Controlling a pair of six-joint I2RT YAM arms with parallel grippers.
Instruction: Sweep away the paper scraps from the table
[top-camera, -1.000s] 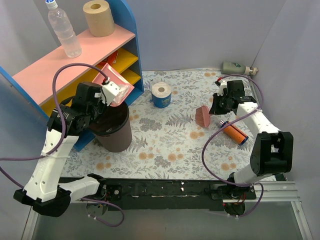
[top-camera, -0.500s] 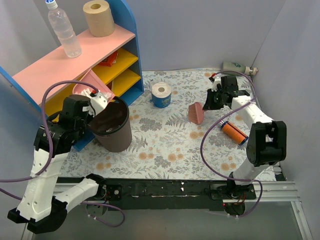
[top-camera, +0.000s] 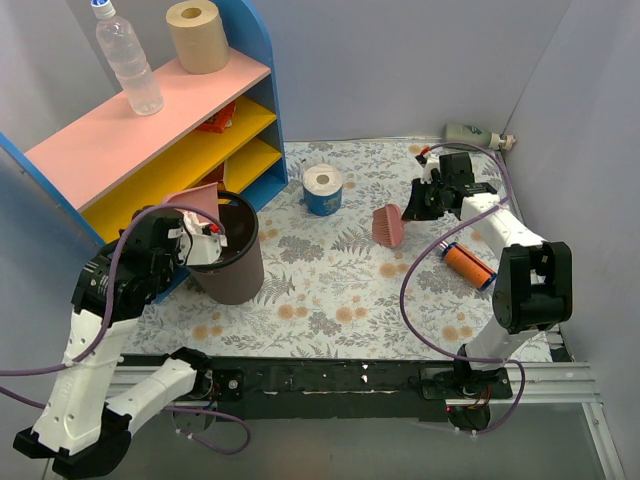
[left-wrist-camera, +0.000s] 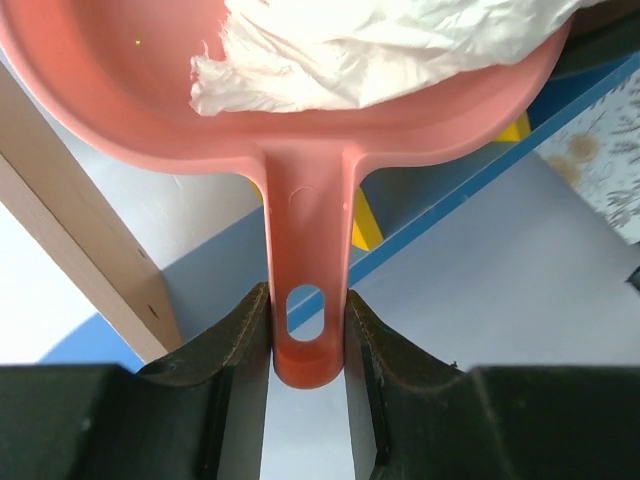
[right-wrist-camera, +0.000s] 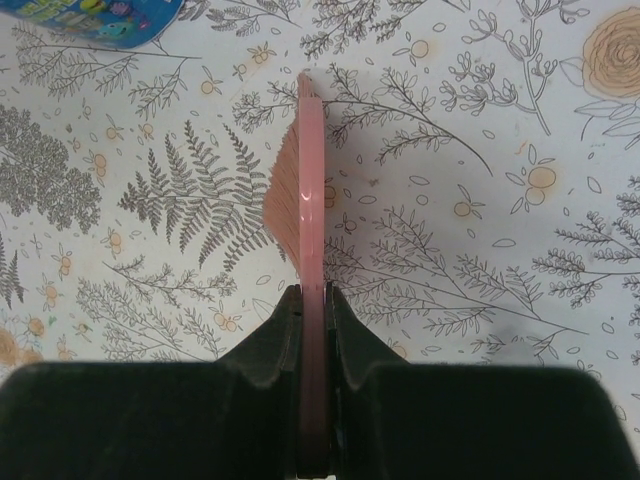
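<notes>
My left gripper (left-wrist-camera: 305, 300) pinches the slotted handle of the smooth pink dustpan (left-wrist-camera: 150, 110), crumpled paper scraps (left-wrist-camera: 380, 45) inside. My right gripper (right-wrist-camera: 312, 295) clamps the flat bristled brush (right-wrist-camera: 310, 170), with open leaf-print table (right-wrist-camera: 500, 200) around it.

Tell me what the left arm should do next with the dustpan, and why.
Probably tip the dustpan toward the bin so the paper scraps slide in. The left tool is shut on its handle, the scraps lie in the pan, and the pan sits at the bin's rim.
</notes>
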